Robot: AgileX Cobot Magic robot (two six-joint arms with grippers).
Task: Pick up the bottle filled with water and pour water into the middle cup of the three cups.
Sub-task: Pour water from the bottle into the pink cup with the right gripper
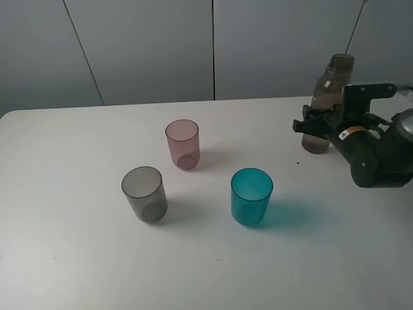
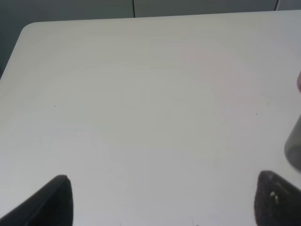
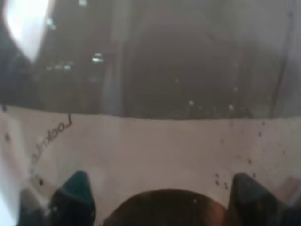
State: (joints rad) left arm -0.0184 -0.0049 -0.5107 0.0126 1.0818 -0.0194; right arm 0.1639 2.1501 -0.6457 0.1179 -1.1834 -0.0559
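The bottle [image 1: 330, 87] stands far right on the bench [image 1: 77, 258], its middle hidden by the right fingers [image 3: 75, 193] clenched on it; left fingers [image 2: 51, 202] released.

Probably a robotics lab or test room, going by the little that shows: a white table [image 1: 64, 271], plain grey wall panels [image 1: 148, 51] directly behind the table, and a black robot arm [image 1: 377, 161] over the table's right side.

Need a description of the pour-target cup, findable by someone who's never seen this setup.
On the white table, look near the centre. The middle cup stands nearest the back wall, with the grey cup and the teal cup in front of it. It alone is translucent pink.
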